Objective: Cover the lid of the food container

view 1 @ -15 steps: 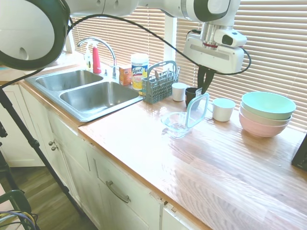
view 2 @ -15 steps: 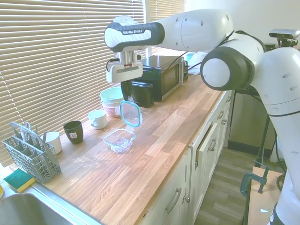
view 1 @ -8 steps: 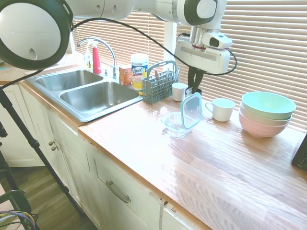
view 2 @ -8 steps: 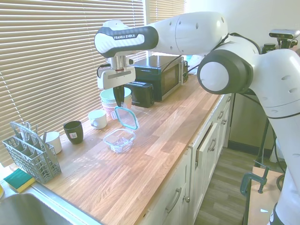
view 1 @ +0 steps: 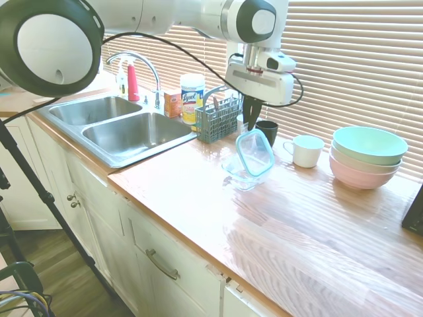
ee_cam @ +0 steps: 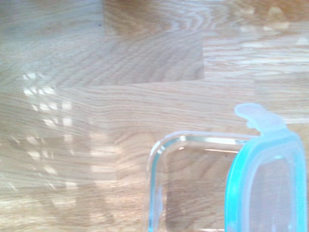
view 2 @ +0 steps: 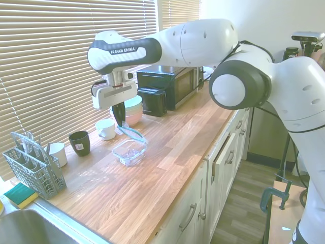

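Note:
The clear lid with a teal rim hangs tilted over the small clear glass food container on the wooden counter. My gripper is shut on the lid's upper edge. From the other side the lid slants down over the container, held by the gripper above its far end. In the wrist view the teal-rimmed lid overlaps one side of the glass container, whose near rim is uncovered.
A white mug, a dark mug and stacked pastel bowls stand behind the container. A grey cutlery basket and double sink lie to the left. A microwave sits further along the counter.
The gripper has moved left toward the sink side and lower with the lid. The lid has tipped from nearly upright to slanting over the container.

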{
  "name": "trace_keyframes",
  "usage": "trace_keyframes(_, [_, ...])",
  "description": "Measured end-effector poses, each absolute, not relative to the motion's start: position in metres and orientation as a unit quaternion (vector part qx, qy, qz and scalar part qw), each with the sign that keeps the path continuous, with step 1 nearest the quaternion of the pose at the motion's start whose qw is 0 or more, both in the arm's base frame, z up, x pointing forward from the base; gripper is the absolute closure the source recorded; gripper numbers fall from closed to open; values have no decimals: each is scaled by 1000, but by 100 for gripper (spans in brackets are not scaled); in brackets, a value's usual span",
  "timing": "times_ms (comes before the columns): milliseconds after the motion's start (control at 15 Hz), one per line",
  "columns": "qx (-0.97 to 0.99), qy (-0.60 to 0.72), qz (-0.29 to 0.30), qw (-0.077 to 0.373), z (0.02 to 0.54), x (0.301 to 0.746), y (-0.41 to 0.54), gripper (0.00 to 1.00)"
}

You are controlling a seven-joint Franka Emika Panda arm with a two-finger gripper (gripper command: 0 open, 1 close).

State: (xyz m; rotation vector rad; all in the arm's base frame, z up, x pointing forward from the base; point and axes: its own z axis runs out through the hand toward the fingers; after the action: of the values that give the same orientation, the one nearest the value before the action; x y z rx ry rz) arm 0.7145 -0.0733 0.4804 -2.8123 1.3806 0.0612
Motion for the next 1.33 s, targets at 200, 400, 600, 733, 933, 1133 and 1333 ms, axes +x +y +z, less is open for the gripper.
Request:
trace_keyframes(200, [-898,440,17,-3,472,719,-55,100])
trace_keyframes(400, [-899,438,13,-14,471,721,-27,100])
trace_keyframes(600, [-900,436,16,-25,455,725,-7,100])
trace_keyframes(733, [-899,436,17,-30,439,729,1,100])
trace_keyframes(933, [-900,434,15,-42,425,732,11,100])
trace_keyframes(1133, [-900,433,14,-50,421,732,20,100])
trace_keyframes(1333, [-898,435,17,-56,408,734,26,0])
